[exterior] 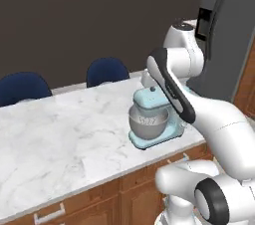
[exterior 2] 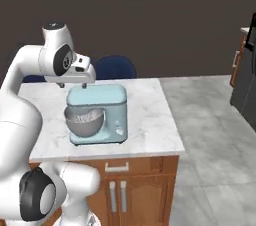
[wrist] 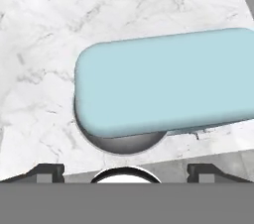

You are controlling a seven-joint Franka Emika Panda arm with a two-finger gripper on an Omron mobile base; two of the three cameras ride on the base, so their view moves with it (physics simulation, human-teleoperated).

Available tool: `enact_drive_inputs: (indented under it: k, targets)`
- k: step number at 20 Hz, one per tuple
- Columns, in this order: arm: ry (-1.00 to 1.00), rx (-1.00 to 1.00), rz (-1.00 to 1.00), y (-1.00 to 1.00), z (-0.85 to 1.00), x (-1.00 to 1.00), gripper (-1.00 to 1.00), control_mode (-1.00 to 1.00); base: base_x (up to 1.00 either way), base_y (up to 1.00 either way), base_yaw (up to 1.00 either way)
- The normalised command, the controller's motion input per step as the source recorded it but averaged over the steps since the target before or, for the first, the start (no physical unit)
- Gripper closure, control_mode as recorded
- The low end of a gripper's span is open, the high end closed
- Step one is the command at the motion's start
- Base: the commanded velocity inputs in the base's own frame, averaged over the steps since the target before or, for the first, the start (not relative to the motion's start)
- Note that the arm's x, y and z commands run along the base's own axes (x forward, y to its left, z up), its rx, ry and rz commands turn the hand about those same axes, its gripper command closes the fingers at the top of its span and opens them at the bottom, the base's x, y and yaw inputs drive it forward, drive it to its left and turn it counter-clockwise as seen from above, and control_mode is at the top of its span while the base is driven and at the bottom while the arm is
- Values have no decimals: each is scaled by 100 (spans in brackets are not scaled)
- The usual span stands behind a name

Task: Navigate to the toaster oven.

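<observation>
Gripper (wrist: 124, 171) hangs above the light-blue stand mixer (exterior 2: 98, 113) on the marble counter (exterior: 60, 134), fingers spread wide, holding nothing. Two blue chairs (exterior: 107, 71) on the far side.

We cannot tell the toaster oven's look, state or place from here. What stands before us at twelve o'clock is a pale blue mixer (exterior 2: 102, 105) with a steel bowl (exterior 2: 84, 122), upright on a marble counter (exterior: 60, 129).

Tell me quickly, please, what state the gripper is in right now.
Gripper: open and holding nothing; its fingertips stand wide apart above the light blue stand mixer on the marble counter.
</observation>
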Motion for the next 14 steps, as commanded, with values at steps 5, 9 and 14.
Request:
enact_drive_inputs:
  k: [5,9,14]
  targets:
    - [0,0,0,0,0,0,-100,100,28,-59,-85]
    - [0,0,0,0,0,0,-100,100,27,-66,-84]
    - [0,0,0,0,0,0,-100,100,34,-71,-81]
